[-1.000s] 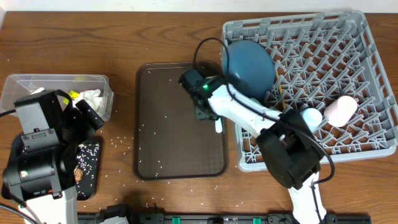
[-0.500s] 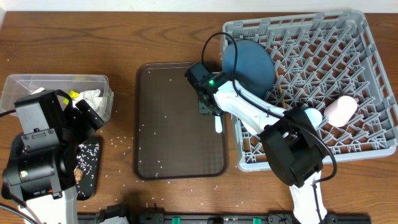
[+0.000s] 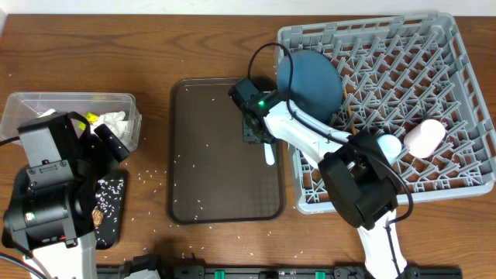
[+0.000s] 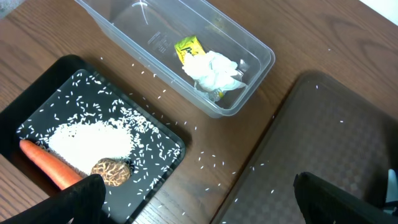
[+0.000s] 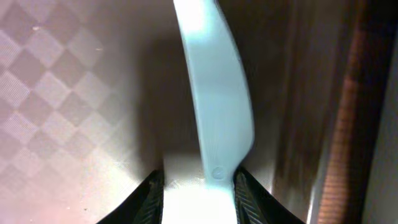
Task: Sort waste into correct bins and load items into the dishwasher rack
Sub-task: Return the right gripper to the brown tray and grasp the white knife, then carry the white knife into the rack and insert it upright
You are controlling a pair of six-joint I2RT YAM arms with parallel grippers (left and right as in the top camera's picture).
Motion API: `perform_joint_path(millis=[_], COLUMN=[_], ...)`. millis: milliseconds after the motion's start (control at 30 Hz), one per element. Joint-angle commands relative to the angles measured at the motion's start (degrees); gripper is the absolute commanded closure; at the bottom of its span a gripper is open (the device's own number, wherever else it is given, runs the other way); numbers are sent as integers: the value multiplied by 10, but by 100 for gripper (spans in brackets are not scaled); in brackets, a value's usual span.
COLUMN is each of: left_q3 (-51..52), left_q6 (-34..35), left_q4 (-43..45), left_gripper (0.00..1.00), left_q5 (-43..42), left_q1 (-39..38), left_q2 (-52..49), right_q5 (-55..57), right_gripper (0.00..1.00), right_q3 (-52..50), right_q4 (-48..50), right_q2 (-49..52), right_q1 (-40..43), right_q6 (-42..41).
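Observation:
The pale blue spoon [image 3: 269, 155] lies on the right side of the dark brown serving tray [image 3: 209, 178]. In the right wrist view the spoon [image 5: 214, 106] has its near end between my right gripper's [image 5: 200, 194] fingers, which are open; the right finger is at the spoon, the left one apart. My left gripper [image 4: 205, 205] is open and empty, above the table between the black tray [image 4: 37, 118] and the serving tray. The black tray holds a carrot [image 4: 46, 168], a brown lump [image 4: 112, 173] and rice. The clear tub [image 4: 245, 46] holds crumpled paper [image 4: 217, 71] and a wrapper [image 4: 188, 48].
The grey rack [image 3: 465, 101] at the right holds the blue plate [image 3: 310, 81] on edge, a light blue cup [image 3: 387, 145] and a pink cup [image 3: 425, 136]. Rice grains are scattered on the serving tray and the wooden table [image 3: 155, 174].
My right gripper has shifted a little towards the far side of the serving tray, over the spoon's end. The spoon has shifted and turned slightly; the left arm has not moved.

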State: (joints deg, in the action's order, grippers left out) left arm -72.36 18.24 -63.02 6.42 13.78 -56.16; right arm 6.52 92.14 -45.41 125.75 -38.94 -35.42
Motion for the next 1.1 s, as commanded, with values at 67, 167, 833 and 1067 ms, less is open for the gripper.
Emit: perform_joint_path(millis=[67, 167, 833, 1067], left_q3=[-5, -5, -5, -5], left_q6=[7, 7, 7, 7], left_q4=[-2, -2, -2, -2], left_gripper=[2, 2, 2, 2], left_q5=[7, 7, 7, 7], left_q1=[2, 2, 2, 2], left_q2=[0, 0, 0, 0], right_q5=[-19, -21, -21, -18], right_gripper=[71, 77, 96, 96], right_q3=[-3, -3, 4, 4], right_q4=[5, 5, -11, -27], right_q2=[28, 28, -86, -202], right_q1=[-16, -16, -1, 5], right_q6=[47, 49, 104, 135])
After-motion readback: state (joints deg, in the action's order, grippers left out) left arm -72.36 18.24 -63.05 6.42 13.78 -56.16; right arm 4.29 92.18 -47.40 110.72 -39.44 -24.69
